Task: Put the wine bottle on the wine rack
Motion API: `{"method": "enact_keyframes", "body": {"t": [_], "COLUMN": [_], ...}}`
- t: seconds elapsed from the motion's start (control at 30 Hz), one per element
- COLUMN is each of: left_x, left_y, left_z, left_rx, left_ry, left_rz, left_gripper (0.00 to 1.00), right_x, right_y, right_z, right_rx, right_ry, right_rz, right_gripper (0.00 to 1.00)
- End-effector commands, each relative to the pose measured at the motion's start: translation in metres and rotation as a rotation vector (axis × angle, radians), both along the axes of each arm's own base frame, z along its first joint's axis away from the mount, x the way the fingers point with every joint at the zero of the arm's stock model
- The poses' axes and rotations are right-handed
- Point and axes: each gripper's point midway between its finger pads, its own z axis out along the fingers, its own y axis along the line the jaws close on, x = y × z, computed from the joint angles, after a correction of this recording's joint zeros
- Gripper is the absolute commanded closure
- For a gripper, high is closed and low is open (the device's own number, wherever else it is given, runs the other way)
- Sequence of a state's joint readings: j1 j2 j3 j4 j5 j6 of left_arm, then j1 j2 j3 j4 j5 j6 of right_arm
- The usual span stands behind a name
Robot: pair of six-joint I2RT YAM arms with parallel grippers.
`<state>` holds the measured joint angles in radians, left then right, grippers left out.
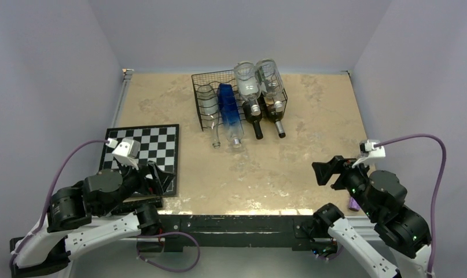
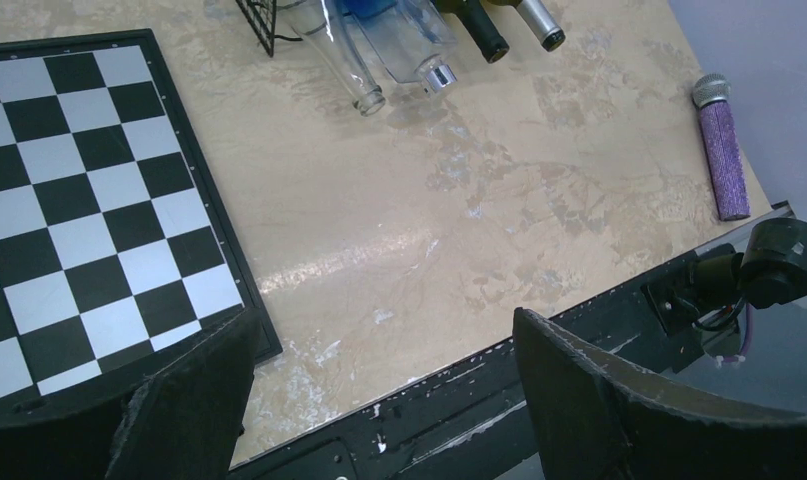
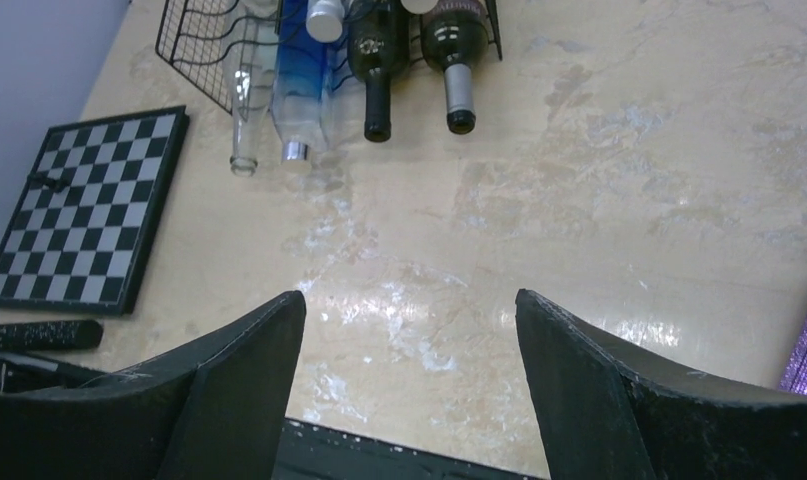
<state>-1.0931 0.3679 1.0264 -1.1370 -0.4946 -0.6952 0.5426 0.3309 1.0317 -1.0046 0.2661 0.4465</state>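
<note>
The black wire wine rack (image 1: 202,79) stands at the back middle of the table. Several bottles lie in it, necks toward me: a clear bottle (image 1: 208,109), a blue bottle (image 1: 230,113), two dark bottles (image 1: 254,117) on the lower tier, and two clear bottles (image 1: 246,81) on top. The rack also shows in the right wrist view (image 3: 194,40). My left gripper (image 1: 161,176) is open and empty over the near edge by the chessboard (image 2: 384,340). My right gripper (image 1: 326,171) is open and empty over the near right of the table (image 3: 409,310). No bottle lies loose on the table.
A black-and-white chessboard (image 1: 147,150) lies flat at the near left, just under my left gripper. A purple glittery microphone (image 2: 721,150) lies at the near right edge by my right arm. Grey walls close in the table on three sides.
</note>
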Motion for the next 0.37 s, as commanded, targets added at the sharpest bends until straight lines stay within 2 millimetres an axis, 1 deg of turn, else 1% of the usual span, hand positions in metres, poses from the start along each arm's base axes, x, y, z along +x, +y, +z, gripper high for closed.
{"method": "enact_keyframes", "body": {"t": [0.0, 0.13, 0.33], "left_x": [0.0002, 0.0001, 0.0006], "left_y": [0.0163, 0.0187, 0.0217], "left_z": [0.0166, 0.0224, 0.0195], "left_rx": [-0.016, -0.024, -0.013], "left_ry": [-0.045, -0.057, -0.043], "left_rz": [0.033, 0.036, 0.055], "left_gripper": [0.01, 0.01, 0.01], "right_x": [-0.0192, -0.0229, -0.0239], "right_y": [-0.0036, -0.0059, -0.0054], "right_z": [0.0079, 0.0122, 0.0098], "right_rx": [-0.009, -0.006, -0.008], "right_ry": [-0.018, -0.034, -0.026], "right_rz": [0.055, 0.057, 0.062], "right_gripper": [0.19, 0.19, 0.19]}}
